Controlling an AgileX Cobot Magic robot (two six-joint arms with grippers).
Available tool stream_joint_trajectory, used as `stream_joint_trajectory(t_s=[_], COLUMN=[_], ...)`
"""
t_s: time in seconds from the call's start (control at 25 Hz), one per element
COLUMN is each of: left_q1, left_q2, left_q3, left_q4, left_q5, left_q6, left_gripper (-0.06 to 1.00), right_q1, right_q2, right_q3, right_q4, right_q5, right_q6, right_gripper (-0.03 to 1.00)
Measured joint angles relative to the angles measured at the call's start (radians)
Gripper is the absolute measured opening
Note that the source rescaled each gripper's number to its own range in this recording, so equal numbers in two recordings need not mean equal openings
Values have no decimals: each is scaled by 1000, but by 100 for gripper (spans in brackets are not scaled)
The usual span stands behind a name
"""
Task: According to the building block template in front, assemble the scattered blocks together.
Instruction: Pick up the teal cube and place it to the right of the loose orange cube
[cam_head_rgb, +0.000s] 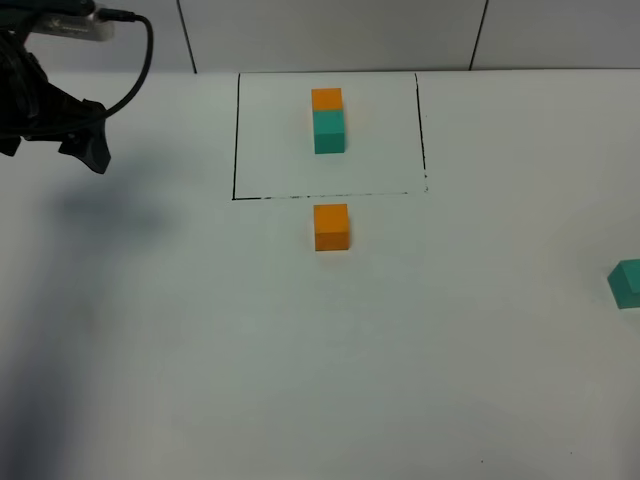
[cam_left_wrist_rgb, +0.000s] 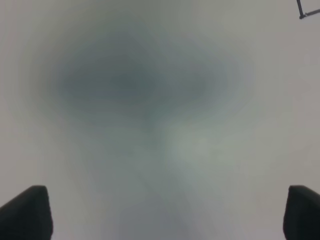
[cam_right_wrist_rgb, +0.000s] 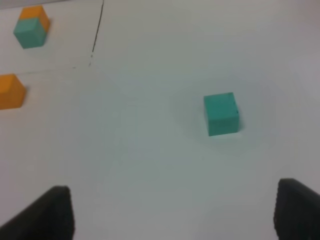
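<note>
The building block template (cam_head_rgb: 328, 120), an orange cube joined to a teal cube, sits inside a thin black rectangle (cam_head_rgb: 236, 140) at the back middle; it also shows in the right wrist view (cam_right_wrist_rgb: 31, 27). The loose orange cube (cam_head_rgb: 331, 227) lies just in front of the rectangle's front line and shows in the right wrist view (cam_right_wrist_rgb: 10, 91). The loose teal cube (cam_head_rgb: 627, 283) lies at the far right edge. My right gripper (cam_right_wrist_rgb: 172, 212) is open and empty, hovering short of the teal cube (cam_right_wrist_rgb: 221, 114). My left gripper (cam_head_rgb: 50, 148) is raised at the far back left, open and empty (cam_left_wrist_rgb: 162, 215).
The white table (cam_head_rgb: 300, 360) carries only the cubes and the drawn rectangle. A corner of the rectangle's line (cam_left_wrist_rgb: 301, 12) shows in the left wrist view. A tiled wall (cam_head_rgb: 330, 30) runs behind the table's back edge. The right arm is outside the exterior view.
</note>
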Motion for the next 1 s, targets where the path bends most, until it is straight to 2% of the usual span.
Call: stream_joint_trajectory(t_s=[0.44,0.8,1.0], left_q1=[1,1,1], left_q2=[-565,-1036,-1251], left_q3=[422,710,821], left_q4=[-2,-2,-2], left_q5=[-32,-16,-7], left_q6=[-173,-240,-250], left_gripper=[89,86,83], right_q1=[0,0,0], right_q2=[0,0,0], right_q3=[0,0,0], right_q4=[0,0,0], right_q5=[0,0,0], right_q6=[0,0,0], right_gripper=[65,65,65])
